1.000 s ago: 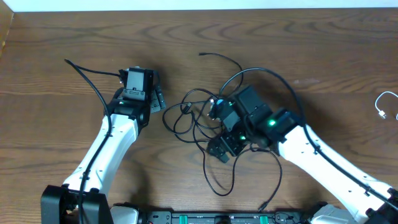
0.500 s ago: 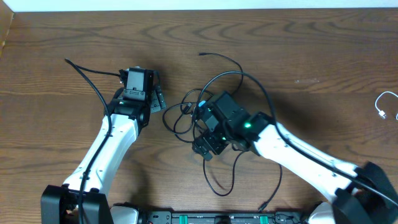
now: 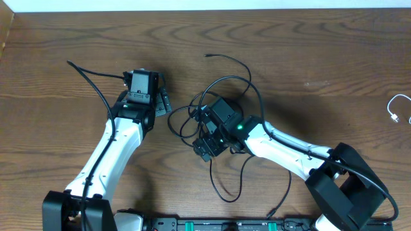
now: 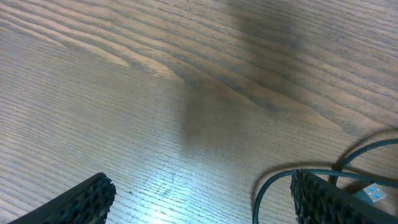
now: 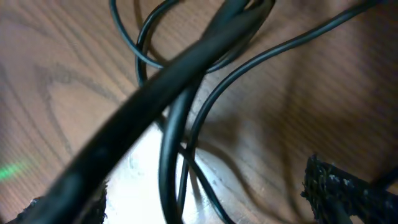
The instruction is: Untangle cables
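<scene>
Right wrist view: right gripper (image 5: 205, 196) jaws apart, straddling black cables (image 5: 169, 162). Left gripper (image 4: 202, 193) also apart, empty. Advise pinching one strand only.

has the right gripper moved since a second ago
yes, the right gripper has shifted left, farther from the white cable lying at the far right

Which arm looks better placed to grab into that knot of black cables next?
The right, probably. The right tool, open, hangs directly over the tangled black cables. The left tool, also open, sits beside the knot over mostly bare table.
</scene>
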### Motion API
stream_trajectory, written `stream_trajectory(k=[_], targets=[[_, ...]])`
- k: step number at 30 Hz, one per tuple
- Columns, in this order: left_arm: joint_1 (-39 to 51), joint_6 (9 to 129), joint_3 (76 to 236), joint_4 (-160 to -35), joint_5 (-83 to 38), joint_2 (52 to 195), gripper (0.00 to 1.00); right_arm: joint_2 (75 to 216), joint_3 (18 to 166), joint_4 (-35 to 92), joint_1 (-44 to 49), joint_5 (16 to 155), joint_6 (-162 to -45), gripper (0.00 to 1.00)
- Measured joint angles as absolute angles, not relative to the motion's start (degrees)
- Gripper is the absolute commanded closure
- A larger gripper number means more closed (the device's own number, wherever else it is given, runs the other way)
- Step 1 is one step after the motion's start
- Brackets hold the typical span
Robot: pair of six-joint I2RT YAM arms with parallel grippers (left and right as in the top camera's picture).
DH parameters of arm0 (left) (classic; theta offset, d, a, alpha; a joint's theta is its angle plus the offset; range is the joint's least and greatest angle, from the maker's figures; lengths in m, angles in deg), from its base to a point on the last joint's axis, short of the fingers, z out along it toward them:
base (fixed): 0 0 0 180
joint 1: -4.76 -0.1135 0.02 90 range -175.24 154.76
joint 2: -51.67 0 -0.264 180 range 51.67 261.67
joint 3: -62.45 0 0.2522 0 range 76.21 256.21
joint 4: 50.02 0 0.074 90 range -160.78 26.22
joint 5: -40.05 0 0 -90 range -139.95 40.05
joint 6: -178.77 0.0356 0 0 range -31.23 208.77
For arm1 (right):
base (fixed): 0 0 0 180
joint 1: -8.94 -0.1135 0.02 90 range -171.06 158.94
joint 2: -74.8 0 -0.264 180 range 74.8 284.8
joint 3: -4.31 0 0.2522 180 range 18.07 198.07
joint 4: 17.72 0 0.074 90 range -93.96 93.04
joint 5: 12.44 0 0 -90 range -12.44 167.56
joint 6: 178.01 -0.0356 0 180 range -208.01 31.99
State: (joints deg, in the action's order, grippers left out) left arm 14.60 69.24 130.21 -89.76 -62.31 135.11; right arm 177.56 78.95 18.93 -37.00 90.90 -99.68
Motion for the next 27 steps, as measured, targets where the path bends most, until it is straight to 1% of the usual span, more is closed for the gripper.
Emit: stream_trajectory(k=[9,17,19,27], targets=[[14.6,69.2,130.2,-89.8,-62.3,135.1,0.09,177.6,79.0,16.6,-37.0,90.1,-100.6,0.01],[14.6,69.2,130.2,-89.8,-62.3,135.1,0.09,177.6,79.0,12.8,-37.0,88.5,-100.6,0.04],[14.6,69.2,130.2,-89.8,-62.3,135.1,0.09,177.6,79.0,12.4,-37.0,87.3,-100.4,0.07],[14.6,69.2,130.2,-89.8,-62.3,135.1,0.09,177.6,79.0,8.5,-37.0,81.3,-99.5,0.26]])
